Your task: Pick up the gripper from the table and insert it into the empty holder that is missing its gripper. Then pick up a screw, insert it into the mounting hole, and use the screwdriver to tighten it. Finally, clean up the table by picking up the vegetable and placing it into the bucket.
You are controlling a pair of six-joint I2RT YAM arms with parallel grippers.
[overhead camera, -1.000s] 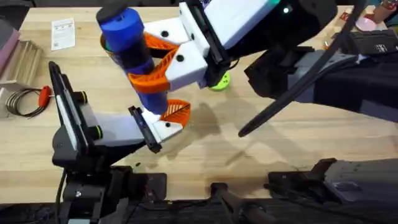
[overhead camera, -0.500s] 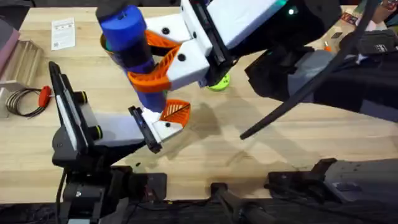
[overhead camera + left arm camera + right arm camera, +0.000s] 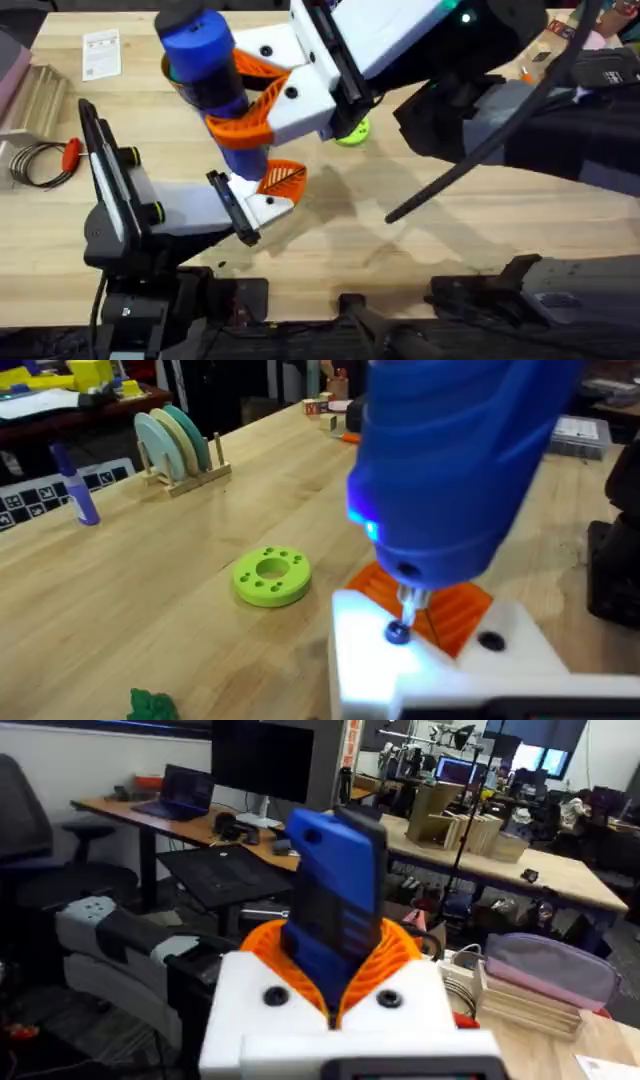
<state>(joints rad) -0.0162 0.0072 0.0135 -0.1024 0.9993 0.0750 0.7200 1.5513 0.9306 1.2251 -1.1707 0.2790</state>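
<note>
Nothing moved, screwdriver point(image 3: 205, 75) clamped in right hand point(image 3: 250, 100), tip on holder point(image 3: 440, 660)

Thick blue cylindrical powered screwdriver point(image 3: 455, 460) stands tip-down on a screw point(image 3: 398, 632) in white plastic wedge-shaped holder point(image 3: 420, 665); lime-green round disc point(image 3: 271, 576) beside.

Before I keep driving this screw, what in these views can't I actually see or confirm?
- Bucket: overhead, mostly hidden behind the screwdriver held in the right gripper.
- Screw: left wrist view, under the driver tip; how deep it sits can't be told.
- Vegetable: left wrist view, cut off by the picture's edge.
- Green disc: overhead, partly covered by the right arm.
- Holder: overhead, its screw hole is too small to make out.
</note>
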